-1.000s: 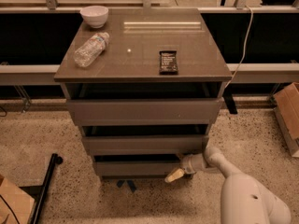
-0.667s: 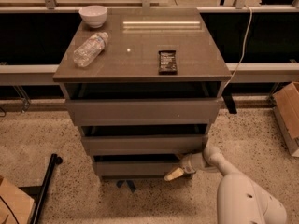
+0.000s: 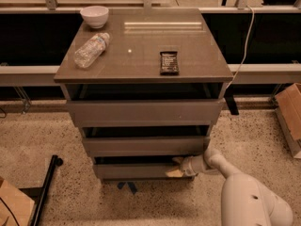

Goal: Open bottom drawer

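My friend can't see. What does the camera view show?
A robot's gripper is at the right end of the bottom drawer in a grey three-drawer cabinet. On top sit a white bowl, a plastic bottle lying down and a dark packet.

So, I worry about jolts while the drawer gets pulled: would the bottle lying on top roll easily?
Probably: the plastic bottle lies on its side on the smooth cabinet top, so it could roll. It looks empty, so likely light. The end effector is down at the bottom drawer front.
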{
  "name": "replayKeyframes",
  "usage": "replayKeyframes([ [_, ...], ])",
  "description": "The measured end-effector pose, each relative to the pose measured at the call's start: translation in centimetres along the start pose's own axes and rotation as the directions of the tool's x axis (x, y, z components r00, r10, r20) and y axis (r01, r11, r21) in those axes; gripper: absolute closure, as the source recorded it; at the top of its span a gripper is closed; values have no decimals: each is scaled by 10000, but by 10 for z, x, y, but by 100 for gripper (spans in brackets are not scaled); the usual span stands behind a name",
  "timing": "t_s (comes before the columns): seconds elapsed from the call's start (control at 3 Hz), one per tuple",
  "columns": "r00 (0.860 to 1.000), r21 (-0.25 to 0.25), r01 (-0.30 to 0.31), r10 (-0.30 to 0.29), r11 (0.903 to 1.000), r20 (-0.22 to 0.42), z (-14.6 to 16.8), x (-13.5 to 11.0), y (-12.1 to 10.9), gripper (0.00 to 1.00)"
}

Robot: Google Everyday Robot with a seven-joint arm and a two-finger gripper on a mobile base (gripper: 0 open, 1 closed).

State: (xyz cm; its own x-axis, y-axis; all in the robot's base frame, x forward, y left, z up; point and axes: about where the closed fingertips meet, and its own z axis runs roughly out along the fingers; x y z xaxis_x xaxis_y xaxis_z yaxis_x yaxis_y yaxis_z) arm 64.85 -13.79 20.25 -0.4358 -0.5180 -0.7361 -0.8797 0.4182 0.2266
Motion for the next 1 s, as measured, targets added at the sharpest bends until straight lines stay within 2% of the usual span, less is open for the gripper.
replayKeyframes([
  [0.33, 9988, 4, -382, 382, 9993, -307, -5, 13, 9, 72],
  [0.67, 9988, 4, -382, 382, 9993, -307, -5, 13, 9, 95],
  [1.0, 9988, -19, -385, 384, 9993, -310, -3, 13, 10, 0],
])
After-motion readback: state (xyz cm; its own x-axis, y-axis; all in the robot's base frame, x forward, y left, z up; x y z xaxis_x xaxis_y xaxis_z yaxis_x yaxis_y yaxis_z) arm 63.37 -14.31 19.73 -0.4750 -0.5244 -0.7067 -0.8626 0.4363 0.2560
